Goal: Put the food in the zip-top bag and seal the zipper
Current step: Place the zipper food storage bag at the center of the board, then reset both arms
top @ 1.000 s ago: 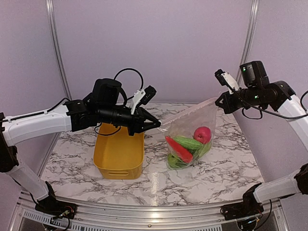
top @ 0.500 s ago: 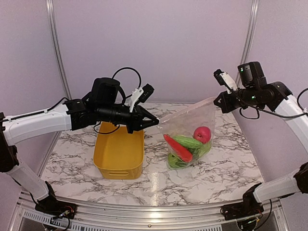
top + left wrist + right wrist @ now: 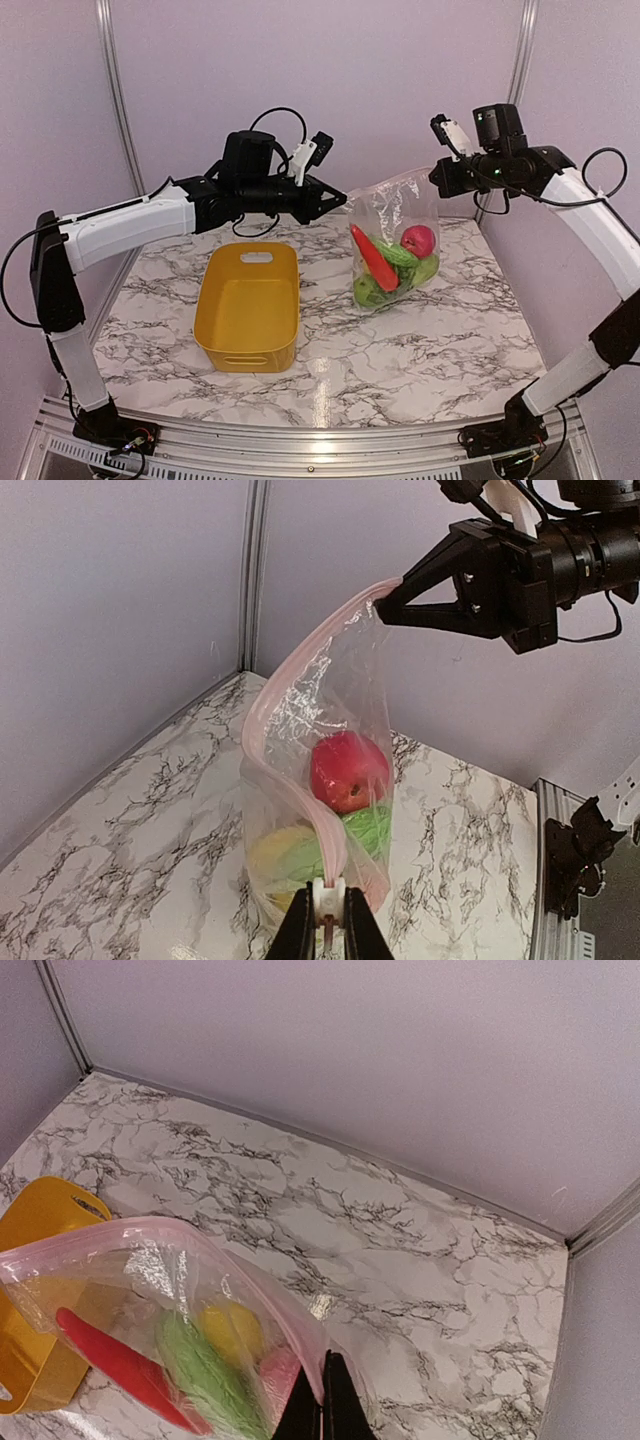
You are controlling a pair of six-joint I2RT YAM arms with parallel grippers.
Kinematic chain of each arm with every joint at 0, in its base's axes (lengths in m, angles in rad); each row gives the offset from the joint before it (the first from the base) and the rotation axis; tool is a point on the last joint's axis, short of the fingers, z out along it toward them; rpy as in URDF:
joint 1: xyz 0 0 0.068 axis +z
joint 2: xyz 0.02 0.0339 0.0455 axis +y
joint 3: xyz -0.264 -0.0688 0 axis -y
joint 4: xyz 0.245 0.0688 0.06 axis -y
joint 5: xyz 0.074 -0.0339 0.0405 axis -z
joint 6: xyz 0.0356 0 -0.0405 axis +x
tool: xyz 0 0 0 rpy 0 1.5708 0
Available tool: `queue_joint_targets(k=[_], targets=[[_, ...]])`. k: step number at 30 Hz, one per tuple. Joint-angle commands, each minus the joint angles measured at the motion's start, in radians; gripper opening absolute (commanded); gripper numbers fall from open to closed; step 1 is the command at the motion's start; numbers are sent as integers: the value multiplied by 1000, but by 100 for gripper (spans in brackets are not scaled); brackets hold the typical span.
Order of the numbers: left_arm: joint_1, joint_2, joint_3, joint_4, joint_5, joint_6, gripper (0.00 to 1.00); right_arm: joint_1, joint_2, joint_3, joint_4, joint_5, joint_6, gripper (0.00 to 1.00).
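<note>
The clear zip-top bag [image 3: 392,235] hangs between my two grippers above the marble table, and I cannot tell whether its bottom touches the table. Inside are a red apple [image 3: 419,240], a long red piece [image 3: 374,258] and green pieces [image 3: 400,256]; a yellow lemon [image 3: 230,1330] shows in the right wrist view. My left gripper [image 3: 343,200] is shut on the white slider [image 3: 328,898] at one end of the pink zipper [image 3: 290,695]. My right gripper [image 3: 435,180] is shut on the bag's other top corner [image 3: 318,1385]. The mouth bows open between them.
The yellow tub [image 3: 248,310] stands on the table left of the bag, below my left arm; nothing shows inside it. The walls and frame posts [image 3: 515,70] stand close behind both grippers.
Both grippers have risen and come closer together toward the back. The bag has gone up with them and now hangs narrower and more upright.
</note>
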State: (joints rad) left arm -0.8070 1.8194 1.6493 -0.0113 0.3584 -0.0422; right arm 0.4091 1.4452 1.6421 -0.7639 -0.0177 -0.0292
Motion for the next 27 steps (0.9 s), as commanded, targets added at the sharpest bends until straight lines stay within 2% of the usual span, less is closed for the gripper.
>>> queue_joint_targets(k=[1, 3, 4, 8, 10, 13, 14, 15, 17, 18, 23, 27], targets=[[32, -8, 42, 90, 13, -20, 2, -6, -25, 61, 70, 11, 14, 0], [34, -15, 7, 96, 33, -24, 5, -6, -47, 8, 79, 12, 15, 0], [34, -21, -19, 101, 50, -29, 11, -5, -60, -28, 84, 5, 19, 1], [26, -87, -138, 152, 88, -52, 51, -6, -120, -117, 64, -71, 46, 33], [16, -139, -174, 150, 62, -35, 58, -6, -153, -107, 49, -103, 65, 53], [14, -211, -195, 124, -12, -34, 77, -7, -206, -83, 56, -96, 98, 71], [14, -230, -199, 110, -47, -36, 92, -6, -219, -82, 63, -75, 109, 77], [14, -244, -200, 91, -93, -41, 98, -6, -230, -84, 70, -49, 114, 81], [16, -261, -185, 34, -191, -61, 99, -6, -243, -101, 81, 25, 120, 95], [17, -262, -171, -6, -245, -83, 99, -6, -249, -115, 87, 83, 129, 98], [24, -277, -113, -204, -430, -174, 99, -6, -275, -156, 114, 253, 234, 98], [24, -331, -129, -276, -537, -259, 99, -6, -313, -194, 165, 378, 267, 98]])
